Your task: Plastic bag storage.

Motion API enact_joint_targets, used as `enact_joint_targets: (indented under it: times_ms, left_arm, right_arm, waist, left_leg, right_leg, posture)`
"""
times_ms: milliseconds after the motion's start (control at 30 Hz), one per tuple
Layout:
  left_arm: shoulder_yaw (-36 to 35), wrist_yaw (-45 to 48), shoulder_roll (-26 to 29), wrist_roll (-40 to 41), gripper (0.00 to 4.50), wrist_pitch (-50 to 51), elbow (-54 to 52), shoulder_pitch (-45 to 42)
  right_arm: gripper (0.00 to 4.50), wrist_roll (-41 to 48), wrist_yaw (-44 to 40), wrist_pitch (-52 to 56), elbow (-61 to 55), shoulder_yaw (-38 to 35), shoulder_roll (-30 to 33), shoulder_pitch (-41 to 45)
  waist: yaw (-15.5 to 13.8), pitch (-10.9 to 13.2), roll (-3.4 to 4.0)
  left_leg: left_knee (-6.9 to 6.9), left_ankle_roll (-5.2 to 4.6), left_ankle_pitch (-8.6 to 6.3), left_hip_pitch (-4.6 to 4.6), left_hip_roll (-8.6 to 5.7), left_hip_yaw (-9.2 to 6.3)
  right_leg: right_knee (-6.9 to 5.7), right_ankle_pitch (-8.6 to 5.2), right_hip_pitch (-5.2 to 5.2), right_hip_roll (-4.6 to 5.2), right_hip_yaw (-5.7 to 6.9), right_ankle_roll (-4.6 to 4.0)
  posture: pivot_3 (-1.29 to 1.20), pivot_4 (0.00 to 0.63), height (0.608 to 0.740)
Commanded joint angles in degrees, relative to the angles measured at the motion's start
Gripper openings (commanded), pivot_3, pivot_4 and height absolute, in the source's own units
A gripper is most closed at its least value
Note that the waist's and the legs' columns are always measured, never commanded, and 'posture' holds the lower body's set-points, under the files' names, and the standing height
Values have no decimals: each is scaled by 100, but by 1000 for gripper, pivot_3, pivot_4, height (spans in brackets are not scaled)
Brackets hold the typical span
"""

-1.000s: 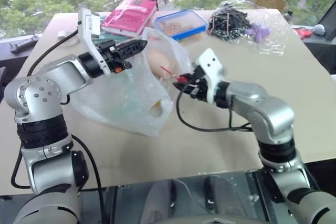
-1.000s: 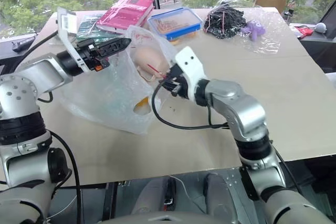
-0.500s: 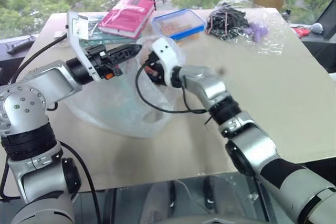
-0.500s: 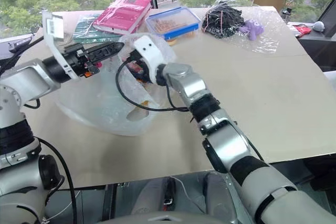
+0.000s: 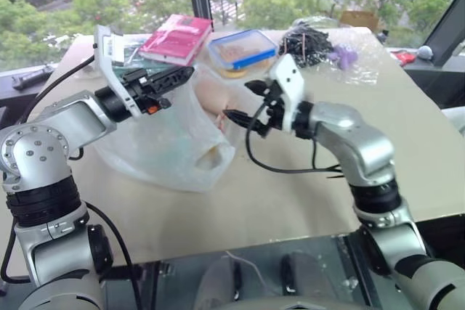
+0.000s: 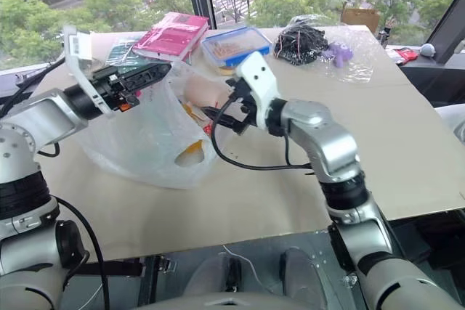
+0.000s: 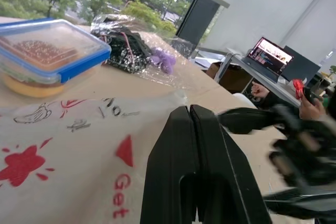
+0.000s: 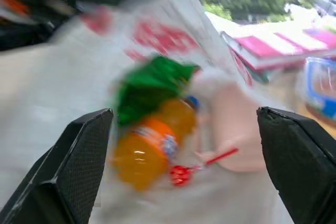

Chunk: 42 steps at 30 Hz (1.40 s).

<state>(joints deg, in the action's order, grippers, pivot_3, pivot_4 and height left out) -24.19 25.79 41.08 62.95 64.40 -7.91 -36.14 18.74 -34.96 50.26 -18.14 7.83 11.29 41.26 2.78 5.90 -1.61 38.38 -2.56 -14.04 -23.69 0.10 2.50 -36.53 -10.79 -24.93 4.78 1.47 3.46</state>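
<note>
Plastic bag (image 5: 174,143): left half of desk (image 5: 407,150); holds orange bottle (image 8: 149,148), green packet (image 8: 152,85).
Left gripper (image 5: 185,72): fingers together, pinching bag rim.
Right gripper (image 5: 243,103): fingers apart at bag mouth.
Right wrist view: contents visible.

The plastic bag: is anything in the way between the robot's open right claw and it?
Nothing visible. The right claw hangs open at the plastic bag, right by its mouth, with only air between. The left claw is shut on the bag's top edge, off to the side, not in between.
</note>
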Motion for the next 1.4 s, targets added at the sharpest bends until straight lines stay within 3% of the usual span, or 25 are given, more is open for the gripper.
enact_joint_targets:
  times_ms: [33,233,433,500,600,667,733,833,933,1133,1233,1333,1400]
  left_arm:
    - [-8,132,13,-96,0,-258,-30,-69]
    - [100,238,21,-200,0,-341,69,-186]
    - [35,313,158,-21,0,-192,-57,-98]
    - [-160,452,336,364,524,90,-256,128]
    - [-474,715,776,1012,1698,586,-888,814]
    - [-698,914,1071,1070,2735,660,-1533,1646]
    - [-893,1157,1029,840,3735,332,-2326,2624]
    - [-957,1795,995,470,3753,-78,-3229,4141]
    - [-879,1717,754,593,3753,-216,-3513,4896]
    - [-158,901,329,-507,3753,-824,-3790,5284]
    - [1059,-22,-220,-1141,3753,-793,-3469,4587]
    - [1945,-711,-1282,-1644,3753,-987,-2819,3677]
    - [2275,-666,-1568,-1823,3237,-1056,-2565,3364]
  right_arm:
    - [4438,0,581,508,-142,-416,101,-49]
    - [4438,-180,945,34,1000,-352,-198,184]
    - [4438,-626,1035,-1109,3182,-280,-420,698]
    - [4500,-656,968,-1407,3646,-319,-450,856]
    - [3613,-698,826,-1745,4189,-333,-467,1047]
    - [2602,-703,733,-1934,4480,-361,-476,1162]
    - [1521,-720,666,-2087,4668,-376,-463,1245]
    - [101,-690,551,-2138,4652,-398,-409,1290]
    - [40,-641,502,-1960,4346,-401,-360,1229]
    - [40,-630,489,-1532,3706,-336,-323,1040]
    - [40,-609,511,-1380,3586,-376,-313,1030]
    - [40,-574,530,-1264,3509,-434,-289,1045]
    - [0,-471,554,-1149,3447,-548,-309,1047]
  waist:
    - [-11,-59,-1]
    - [-27,-100,-2]
    - [-20,-100,-3]
    - [-14,-100,-3]
    - [73,-100,-3]
    - [126,-100,-2]
    - [183,-103,2]
    - [216,-105,3]
    - [166,-115,17]
    - [62,-209,64]
    - [-5,-238,87]
    - [-96,-246,90]
    - [-78,-264,62]
  left_leg:
    - [1,-1,-1,8,0,11]
    - [2,-3,0,19,-2,17]
    - [2,-10,-4,18,-3,14]
    - [1,-12,-5,15,-3,13]
    - [2,-14,-6,1,3,18]
    - [0,-17,-8,-4,9,25]
    - [-5,-18,-9,-2,13,37]
    - [-5,-17,-9,-5,15,37]
    - [-5,-15,-10,-6,15,33]
    - [0,-18,-10,4,8,40]
    - [1,-21,-10,11,2,39]
    - [1,-45,-24,54,-10,34]
    - [2,-50,-28,93,-5,31]
  right_leg:
    - [2,0,9,0,0,0]
    - [1,2,20,-1,-13,-5]
    - [2,5,13,-4,-34,-7]
    - [4,4,12,-5,-35,-7]
    - [3,5,-6,-4,-46,-7]
    - [1,4,-17,2,-57,-7]
    - [4,5,-24,0,-70,-7]
    - [0,4,-28,1,-67,-8]
    - [-5,4,-31,3,-58,-9]
    - [-11,7,-23,2,-63,-15]
    - [-9,8,-14,0,-63,-14]
    - [3,8,45,-3,-56,-13]
    - [14,9,89,-11,-53,-13]
  posture:
    - [0,0,740]
    - [0,0,740]
    - [0,0,740]
    - [0,0,740]
    - [0,0,740]
    - [0,0,740]
    - [0,0,740]
    - [0,0,740]
    - [0,0,740]
    - [0,0,740]
    - [0,0,740]
    - [0,0,740]
    - [0,0,740]
